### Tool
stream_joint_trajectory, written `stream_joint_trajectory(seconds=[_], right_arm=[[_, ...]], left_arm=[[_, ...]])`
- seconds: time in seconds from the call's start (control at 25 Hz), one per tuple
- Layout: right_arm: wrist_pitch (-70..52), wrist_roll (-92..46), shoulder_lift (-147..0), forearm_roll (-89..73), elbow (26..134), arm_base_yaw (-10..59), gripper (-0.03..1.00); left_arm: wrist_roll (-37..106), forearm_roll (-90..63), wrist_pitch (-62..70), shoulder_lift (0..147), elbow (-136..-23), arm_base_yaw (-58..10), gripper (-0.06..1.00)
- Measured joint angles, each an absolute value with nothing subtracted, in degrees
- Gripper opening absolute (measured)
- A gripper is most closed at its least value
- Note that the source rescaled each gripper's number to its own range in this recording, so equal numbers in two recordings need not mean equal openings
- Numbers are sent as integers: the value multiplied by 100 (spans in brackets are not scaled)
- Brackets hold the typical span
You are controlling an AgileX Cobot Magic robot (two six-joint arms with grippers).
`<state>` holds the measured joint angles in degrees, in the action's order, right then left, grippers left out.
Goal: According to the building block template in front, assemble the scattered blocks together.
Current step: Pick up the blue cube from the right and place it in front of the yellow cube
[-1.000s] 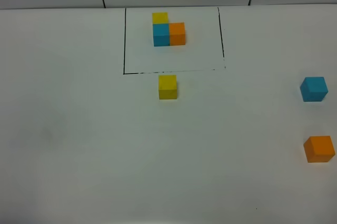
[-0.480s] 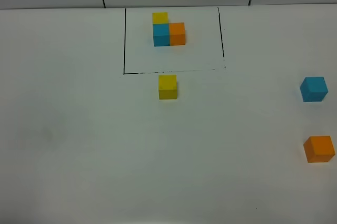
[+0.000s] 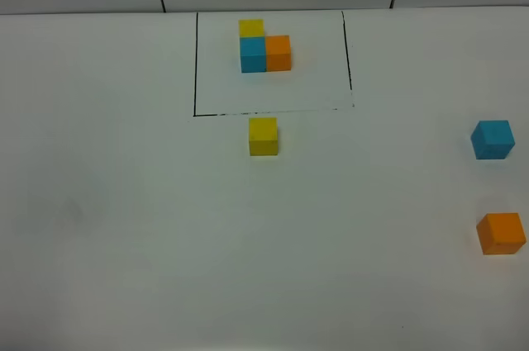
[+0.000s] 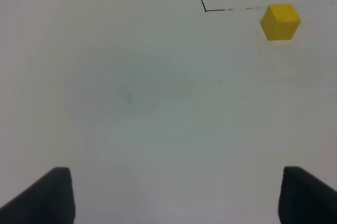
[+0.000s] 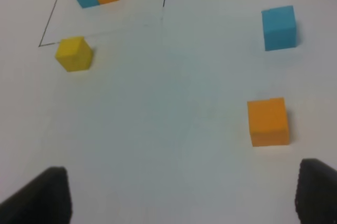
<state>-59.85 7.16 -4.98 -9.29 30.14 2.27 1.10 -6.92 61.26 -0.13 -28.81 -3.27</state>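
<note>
On the high camera I read the template (image 3: 264,47) at the far middle of the table (image 3: 124,219), inside a thin black outline (image 3: 196,62): the yellow cube sits behind the blue one, and the orange one touches the blue one's right side. The loose yellow cube (image 3: 263,135) stands just outside the near line of the outline, close to its middle. The loose blue cube (image 3: 493,139) and the loose orange cube (image 3: 501,233) stand at the right edge of that view, well apart from the yellow cube and apart from each other, with the orange one nearer the camera. All three loose cubes rest flat on the table, touching nothing. The left gripper (image 4: 179,200) hangs above bare table, jaws spread wide with nothing between them. The right gripper (image 5: 181,197) is likewise spread wide and holds nothing; the loose orange cube lies near it, ahead of one jaw.
</note>
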Motion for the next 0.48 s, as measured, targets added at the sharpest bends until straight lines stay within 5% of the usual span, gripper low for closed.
stream_joint_trajectory(seconds=[0.48], right_arm=[[-5485,864,-4075,40,4090,227,74]], left_arm=[[110,-692,6126,-13,-2881,-327,66]])
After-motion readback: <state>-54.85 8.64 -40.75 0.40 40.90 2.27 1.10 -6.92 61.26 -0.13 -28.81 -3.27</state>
